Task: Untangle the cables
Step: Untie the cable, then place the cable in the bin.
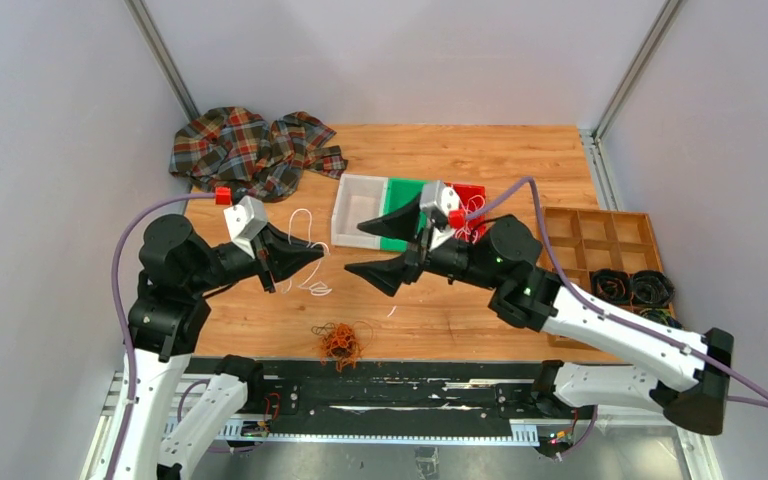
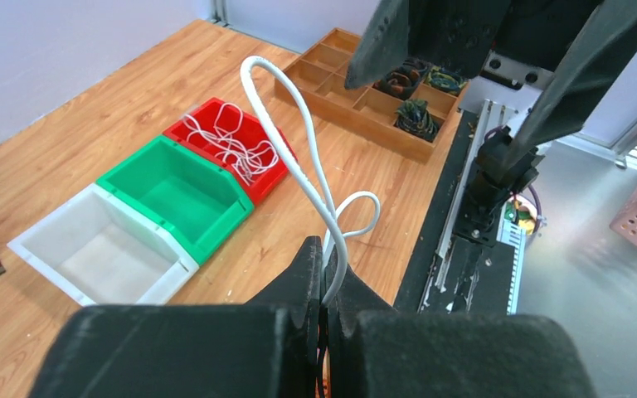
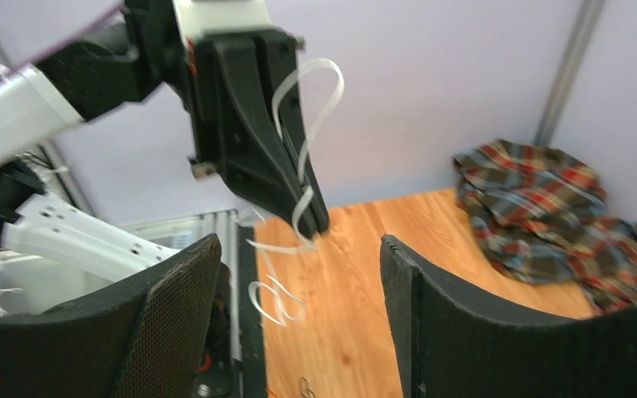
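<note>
The left claw (image 2: 328, 265) is clenched on a thin white string-like cable (image 2: 337, 245), holding its loops above the wooden table (image 2: 91, 116). The right claw (image 3: 299, 274) faces it, released, fingers wide apart. An orange-brown cable tangle (image 1: 341, 341) lies near the table's front edge.

L jaws pinched on white cable (image 2: 330, 220), looping up; red bin (image 2: 191, 117) behind.

A thin white cable (image 2: 313, 157) is pinched in the closed left tool (image 2: 324, 264), with loops above and below it. A tangled orange-brown cable clump (image 1: 341, 341) lies near the front edge of the worktop (image 1: 440, 300). More white cable (image 2: 234, 143) lies heaped in a red bin (image 2: 265, 187).
</note>
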You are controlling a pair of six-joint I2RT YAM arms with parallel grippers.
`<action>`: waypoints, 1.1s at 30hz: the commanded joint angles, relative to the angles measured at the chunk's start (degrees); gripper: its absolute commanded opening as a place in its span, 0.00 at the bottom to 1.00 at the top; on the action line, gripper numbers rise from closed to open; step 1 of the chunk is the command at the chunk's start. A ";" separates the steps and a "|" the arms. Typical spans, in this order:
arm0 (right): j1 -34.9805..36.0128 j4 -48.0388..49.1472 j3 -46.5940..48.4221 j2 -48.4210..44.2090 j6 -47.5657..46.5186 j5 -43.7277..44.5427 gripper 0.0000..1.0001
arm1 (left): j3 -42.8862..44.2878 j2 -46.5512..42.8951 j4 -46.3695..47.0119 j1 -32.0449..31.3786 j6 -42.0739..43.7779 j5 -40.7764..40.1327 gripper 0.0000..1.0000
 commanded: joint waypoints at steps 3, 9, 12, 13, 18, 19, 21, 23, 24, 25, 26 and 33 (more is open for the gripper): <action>-0.04 0.32 -8.20 -3.54 -6.68 10.40 0.71 | 3.96 2.32 1.62 0.26 -0.45 -1.22 0.01; 0.01 2.52 -4.68 2.41 -5.03 4.27 0.73 | 3.28 3.23 1.38 0.25 -2.17 -1.48 0.01; 0.01 5.63 -3.26 5.37 -2.38 2.44 0.74 | 2.26 2.47 3.70 0.25 -5.81 -1.68 0.01; 0.01 7.79 -3.36 6.23 -1.15 1.62 0.74 | 1.84 2.05 5.17 0.26 -6.77 -1.95 0.01; 0.01 18.53 -3.73 10.97 6.32 -0.15 0.74 | 0.88 1.34 8.07 0.25 -10.30 -1.81 0.01; 0.01 21.58 -3.83 12.04 8.56 -0.98 0.74 | 0.84 1.44 8.50 0.26 -10.98 -1.80 0.01; 0.01 27.06 -3.65 14.16 11.95 -2.82 0.74 | 0.26 1.38 10.20 0.25 -12.45 -1.79 0.01; 0.11 29.74 -2.33 16.45 14.34 -5.34 0.75 | -0.34 1.21 12.05 0.25 -13.67 -1.63 0.01; 0.27 30.37 -1.61 17.40 15.40 -5.86 0.75 | -0.46 1.24 12.75 0.30 -14.30 -1.62 0.01; 0.53 31.64 -1.41 18.20 16.31 -5.89 0.75 | -0.49 1.29 13.27 0.26 -14.89 -1.62 0.01; 0.80 33.11 -1.27 18.87 17.12 -5.79 0.75 | -0.49 1.48 13.72 0.30 -15.46 -1.69 0.01; 2.37 39.79 0.01 22.93 20.09 -6.50 0.74 | -1.33 0.79 15.65 0.26 -17.33 -1.88 0.01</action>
